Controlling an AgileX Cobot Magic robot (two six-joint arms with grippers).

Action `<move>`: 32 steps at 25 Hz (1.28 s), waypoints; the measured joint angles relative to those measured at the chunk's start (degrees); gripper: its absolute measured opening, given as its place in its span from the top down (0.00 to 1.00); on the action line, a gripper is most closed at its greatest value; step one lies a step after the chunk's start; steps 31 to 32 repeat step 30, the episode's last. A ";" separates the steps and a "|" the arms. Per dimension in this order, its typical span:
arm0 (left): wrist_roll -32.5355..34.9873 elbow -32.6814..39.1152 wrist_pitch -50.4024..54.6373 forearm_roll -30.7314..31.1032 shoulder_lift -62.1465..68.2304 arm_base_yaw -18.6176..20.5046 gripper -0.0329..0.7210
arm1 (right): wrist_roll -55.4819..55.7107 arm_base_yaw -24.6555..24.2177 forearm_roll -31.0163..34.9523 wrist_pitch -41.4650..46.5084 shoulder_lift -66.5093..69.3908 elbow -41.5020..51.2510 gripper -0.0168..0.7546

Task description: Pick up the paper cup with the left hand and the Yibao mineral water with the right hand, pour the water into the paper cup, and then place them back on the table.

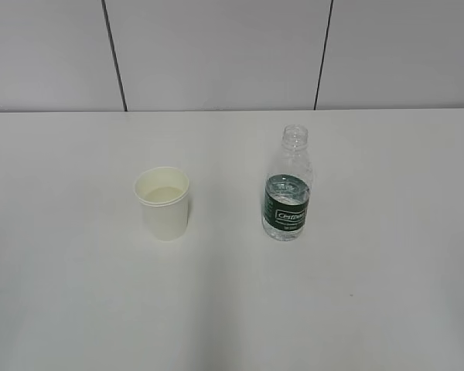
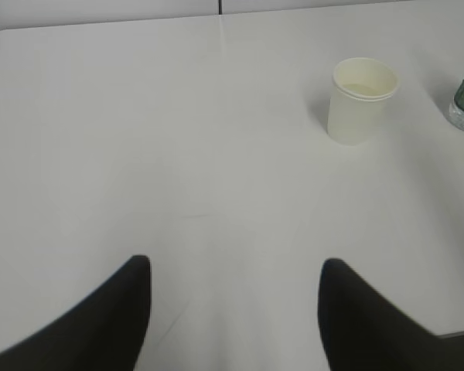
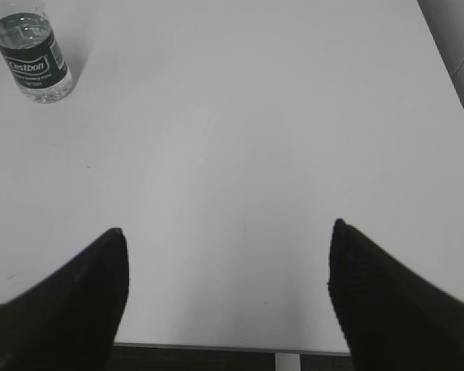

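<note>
Both grippers, left hand [image 2: 233, 309] and right hand [image 3: 228, 297], stood spread and empty short of the paper cup [image 1: 163, 202]; your careless approach could topple the uncapped Yibao mineral water [image 1: 288, 185] beside it.

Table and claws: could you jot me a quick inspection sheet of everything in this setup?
Surface: white table, bare apart from two things.
Job's things: paper cup upright, left of the Yibao mineral water; bottle upright, uncapped, partly filled; they stand apart.
Clutter: nothing seen.
Claws: left claw open, empty, short of the cup; right claw open, empty, far from the bottle.
Cables: nothing seen.
Surroundings: pale panelled wall behind the table.
</note>
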 joint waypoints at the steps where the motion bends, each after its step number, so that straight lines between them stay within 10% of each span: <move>1: 0.00 0.00 0.00 0.00 0.00 0.00 0.34 | 0.00 0.00 0.10 0.00 0.00 0.00 0.21; 32: 0.00 0.00 0.00 0.00 0.00 0.00 0.34 | -0.21 0.00 0.10 0.00 0.00 0.00 0.21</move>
